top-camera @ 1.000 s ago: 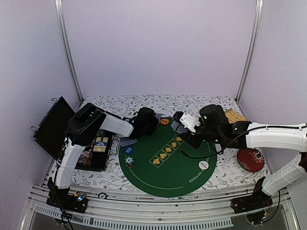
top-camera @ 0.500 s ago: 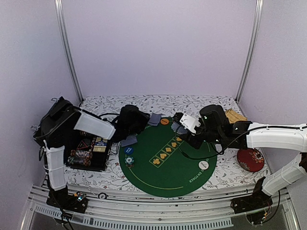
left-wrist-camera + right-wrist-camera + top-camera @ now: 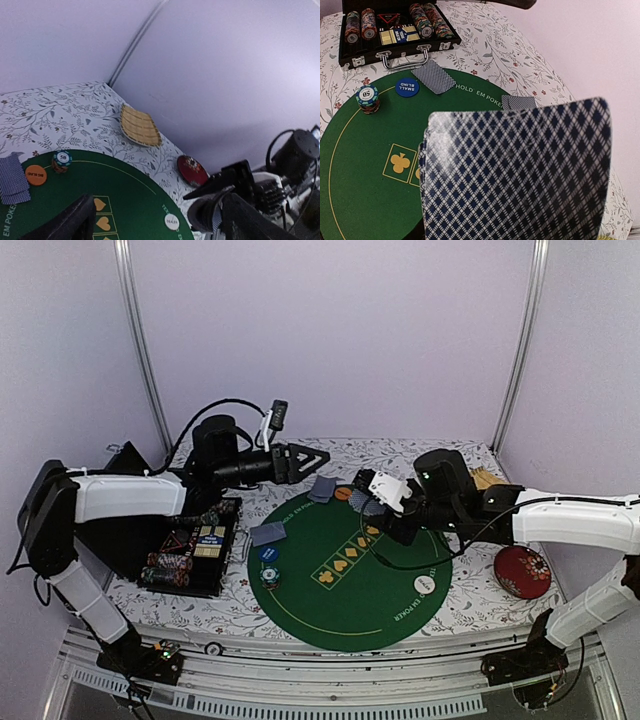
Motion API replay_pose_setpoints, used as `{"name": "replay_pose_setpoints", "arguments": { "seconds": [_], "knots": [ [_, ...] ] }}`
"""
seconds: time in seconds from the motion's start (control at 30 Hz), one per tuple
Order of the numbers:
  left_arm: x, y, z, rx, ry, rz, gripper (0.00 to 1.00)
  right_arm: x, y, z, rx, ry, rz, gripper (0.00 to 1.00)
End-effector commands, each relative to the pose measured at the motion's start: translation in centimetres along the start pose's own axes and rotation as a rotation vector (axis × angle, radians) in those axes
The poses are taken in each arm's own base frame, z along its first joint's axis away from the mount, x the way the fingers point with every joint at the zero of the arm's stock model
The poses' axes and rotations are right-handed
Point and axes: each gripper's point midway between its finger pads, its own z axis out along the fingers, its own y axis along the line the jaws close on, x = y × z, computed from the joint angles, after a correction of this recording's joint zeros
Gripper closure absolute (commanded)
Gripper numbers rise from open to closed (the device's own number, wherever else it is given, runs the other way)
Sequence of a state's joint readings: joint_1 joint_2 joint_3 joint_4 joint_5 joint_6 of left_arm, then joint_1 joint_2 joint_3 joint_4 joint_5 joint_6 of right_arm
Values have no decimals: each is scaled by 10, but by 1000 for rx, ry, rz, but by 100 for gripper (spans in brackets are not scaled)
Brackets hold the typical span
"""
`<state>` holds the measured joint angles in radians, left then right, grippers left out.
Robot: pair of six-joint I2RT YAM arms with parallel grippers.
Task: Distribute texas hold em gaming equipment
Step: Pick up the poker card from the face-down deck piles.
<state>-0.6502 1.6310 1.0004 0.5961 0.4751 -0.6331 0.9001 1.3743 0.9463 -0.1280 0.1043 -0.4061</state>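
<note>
Top view: left gripper [image 3: 312, 460] is in the air beyond the far-left rim of the big round green felt mat [image 3: 340, 615]. Fingers spread, nothing between them. Right gripper [image 3: 372, 498] is over the mat's far side, clamped on a bunch of grey-blue-backed playing cards [image 3: 362, 504].
On the mat:
- 2 loose card lots: far-rim cards [image 3: 322, 488] and left-rim cards [image 3: 268, 533].
- 3 flat round discs: orange disc [image 3: 343, 494] at the far rim, blue disc [image 3: 268, 553] on the left, white disc [image 3: 425, 584] on the right.
- 1 striped chip stack [image 3: 269, 578], just beside the blue disc.

Black open case [image 3: 195, 555] sits left of the mat, red round dish [image 3: 522, 572] right of it.

Left wrist view: own fingers wide apart. It shows 1 card lot, the orange disc, the white disc and a second chip stack [image 3: 62, 160] near the orange disc on the mat's rim.

Right wrist view: the held cards fill the lower middle and right of the frame, at least 2 overlapping; fingers hidden. Behind them are both loose lots, the blue disc and the first chip stack. The case holds 4 rows of chips [image 3: 425, 19].
</note>
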Motion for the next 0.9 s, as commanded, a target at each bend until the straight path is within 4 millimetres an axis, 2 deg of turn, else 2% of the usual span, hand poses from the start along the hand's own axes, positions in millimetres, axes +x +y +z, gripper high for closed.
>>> {"name": "replay_pose_setpoints", "arguments": {
  "seconds": [0.0, 0.07, 0.17, 0.3, 0.53, 0.77, 0.87],
  "knots": [
    [57, -44, 2, 201, 298, 202, 9, -17, 2, 4, -26, -39, -14, 54],
    [63, -55, 5, 238, 340, 239, 10, -19, 6, 6, -37, -38, -23, 54],
    [66, -58, 10, 244, 352, 241, 14, -23, 14, 9, -59, -44, -33, 54],
    [71, -49, 16, 210, 370, 237, 24, -28, 21, 12, -71, -55, -47, 54],
    [91, -35, 20, 179, 430, 238, 27, -36, 27, 16, -92, -75, -51, 54],
    [89, -33, 28, 151, 411, 232, 28, -33, 31, 23, -99, -60, -62, 54],
    [84, -32, 26, 124, 401, 250, 39, -32, 31, 22, -98, -60, -62, 54]
  ]
}}
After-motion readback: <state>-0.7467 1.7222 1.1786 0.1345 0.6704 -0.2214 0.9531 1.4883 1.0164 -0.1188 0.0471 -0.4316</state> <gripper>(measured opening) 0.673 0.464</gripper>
